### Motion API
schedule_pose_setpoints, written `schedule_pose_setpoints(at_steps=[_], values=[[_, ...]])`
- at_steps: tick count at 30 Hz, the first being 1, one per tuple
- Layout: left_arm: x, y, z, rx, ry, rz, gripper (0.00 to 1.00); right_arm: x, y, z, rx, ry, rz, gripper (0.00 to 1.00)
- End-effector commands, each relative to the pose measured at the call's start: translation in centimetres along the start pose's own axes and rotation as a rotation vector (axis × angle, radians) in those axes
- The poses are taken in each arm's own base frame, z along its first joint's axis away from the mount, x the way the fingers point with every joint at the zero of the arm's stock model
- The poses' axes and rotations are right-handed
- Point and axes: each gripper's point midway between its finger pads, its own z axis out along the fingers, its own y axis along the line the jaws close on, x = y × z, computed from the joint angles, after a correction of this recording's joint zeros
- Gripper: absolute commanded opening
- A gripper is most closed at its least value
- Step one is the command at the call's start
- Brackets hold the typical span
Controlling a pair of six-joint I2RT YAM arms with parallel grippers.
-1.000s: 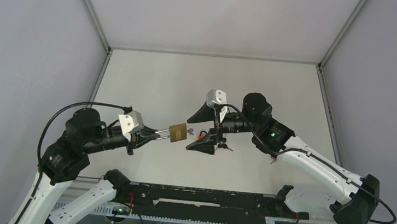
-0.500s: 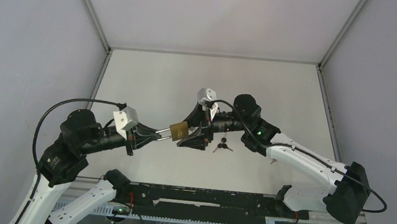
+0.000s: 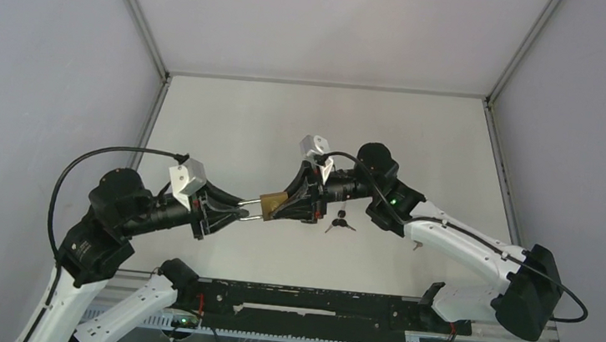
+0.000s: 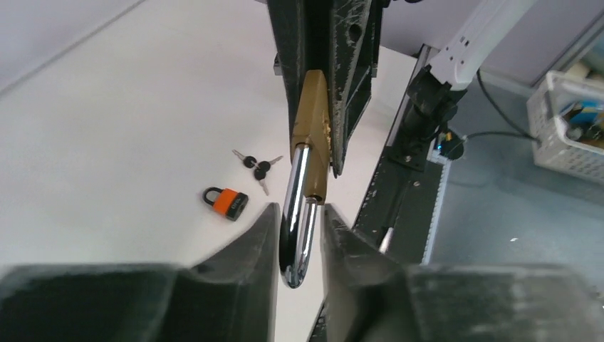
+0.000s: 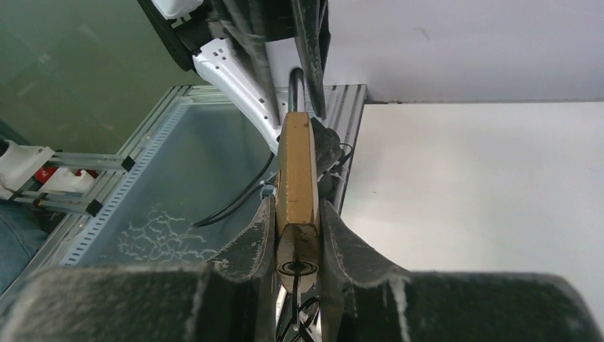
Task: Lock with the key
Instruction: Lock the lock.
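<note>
Padlock [image 3: 272,202]: brass, held in mid-air between the two pincers, shackle end toward the left one.
Left pincer [image 4: 299,217]: opening around the shackle [image 4: 295,185], letting go of it.
Right pincer [image 5: 296,222]: fingers pressed on both flat sides of the brass body, likely to steady it or take it over.
Keyhole [image 5: 295,267]: at the body's end inside the right pincer; can't tell if anything is in it.
Keys [image 3: 342,222]: on the table [image 3: 229,122], under the right pincer's wrist, not held.
Orange padlock [image 4: 226,202]: on the table beside the keys, spare.
Judgement: no key picked up yet.
</note>
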Motion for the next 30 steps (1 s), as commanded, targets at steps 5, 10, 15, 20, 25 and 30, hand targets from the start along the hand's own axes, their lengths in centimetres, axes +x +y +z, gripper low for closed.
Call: schedule_pose_setpoints(at_steps=[5,10,15,20,25,30], values=[[-2.8,-0.2,-0.3,-0.026,-0.171,-0.046,0.77,-5.1,1.6,-2.7,0.048,-0.116,-0.165,0.00],[-3.1,0.4,-0.4,-0.055,-0.231,-0.024,0.79,-6.3,2.6,-3.4,0.067,-0.145,-0.189,0.00],[-3.0,0.1,0.2,-0.026,-0.263,-0.065,0.78,-6.6,3.6,-3.4,0.044,-0.150,-0.208,0.00],[-3.5,-0.5,0.5,0.023,-0.289,-0.064,0.67,-6.6,3.7,-3.5,0.044,-0.149,-0.211,0.00],[-2.7,-0.5,1.2,0.041,-0.274,-0.090,0.47,-6.7,3.6,-3.5,0.052,-0.154,-0.222,0.00],[-2.8,-0.8,1.6,0.072,-0.274,-0.102,0.40,-6.8,3.4,-3.5,0.062,-0.159,-0.229,0.00]])
